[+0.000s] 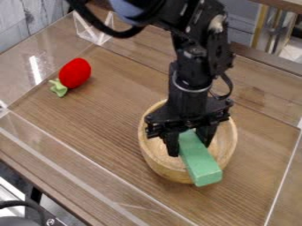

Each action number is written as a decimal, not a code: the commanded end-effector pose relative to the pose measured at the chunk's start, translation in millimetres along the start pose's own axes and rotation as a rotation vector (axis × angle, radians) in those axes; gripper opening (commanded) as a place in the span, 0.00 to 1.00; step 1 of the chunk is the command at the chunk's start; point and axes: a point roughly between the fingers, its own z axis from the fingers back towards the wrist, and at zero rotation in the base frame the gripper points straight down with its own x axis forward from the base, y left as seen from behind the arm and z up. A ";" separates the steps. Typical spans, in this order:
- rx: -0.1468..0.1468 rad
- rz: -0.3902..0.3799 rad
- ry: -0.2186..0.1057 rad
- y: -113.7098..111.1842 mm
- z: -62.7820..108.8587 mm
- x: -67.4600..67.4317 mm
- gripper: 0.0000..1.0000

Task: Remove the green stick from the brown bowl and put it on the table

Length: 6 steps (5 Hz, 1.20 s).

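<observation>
Here, in the single camera view, the gripper (189, 132) points straight down over the brown bowl (158, 152), its jaws clamped together on the upper end of the green stick (200, 163). The stick slants down and toward the camera from the fingers, its lower end hanging over the bowl's near rim, so it appears lifted clear of the bowl's floor rather than resting in it. The grip at one end probably lets the block tilt under its own weight, which would explain the slant. The bowl stands upright and level on the table. Bare table (83, 141) lies to the left of the bowl, a likely spot for setting the stick down. A red ball-like object (76, 72) sits well apart, far left.
</observation>
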 end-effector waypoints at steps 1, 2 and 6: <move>-0.050 0.002 -0.032 -6.7 18.7 11.2 0.00; -0.050 0.006 -0.034 -4.7 24.2 15.9 0.00; -0.052 0.114 -0.049 -33.2 21.5 7.1 0.00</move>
